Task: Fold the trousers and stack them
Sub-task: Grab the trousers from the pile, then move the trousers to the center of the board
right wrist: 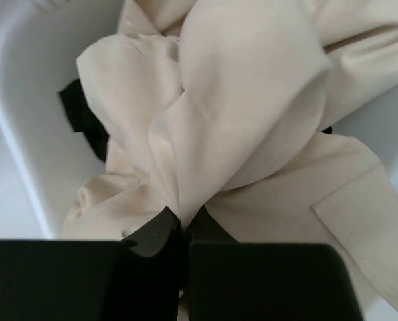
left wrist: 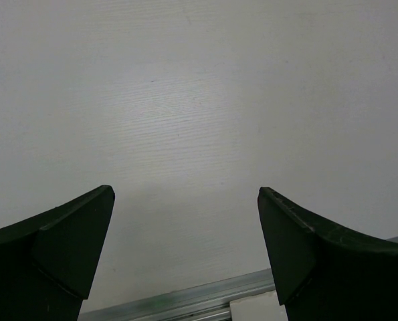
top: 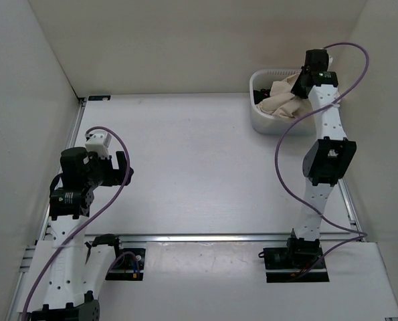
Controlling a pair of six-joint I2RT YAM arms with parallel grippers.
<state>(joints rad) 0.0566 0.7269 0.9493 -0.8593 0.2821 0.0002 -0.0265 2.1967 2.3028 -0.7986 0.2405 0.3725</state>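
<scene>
The cream-tan trousers (top: 279, 100) lie bunched up in a white basket (top: 259, 117) at the back right of the table. Over the basket, my right gripper (top: 300, 85) is shut on a fold of the trousers (right wrist: 245, 114); in the right wrist view the cloth runs pinched between the closed black fingers (right wrist: 155, 237), right gripper (right wrist: 185, 217). A dark piece of cloth (right wrist: 85, 120) shows under the trousers by the basket wall (right wrist: 25, 134). My left gripper (top: 118, 167) hovers at the left of the table, open, left gripper (left wrist: 185, 200), with only bare tabletop between its fingers.
White walls enclose the table on the left, back and right. A metal rail (top: 239, 236) crosses the near side in front of the arm bases, and shows in the left wrist view as a metal rail (left wrist: 185, 297). Purple cables loop around both arms.
</scene>
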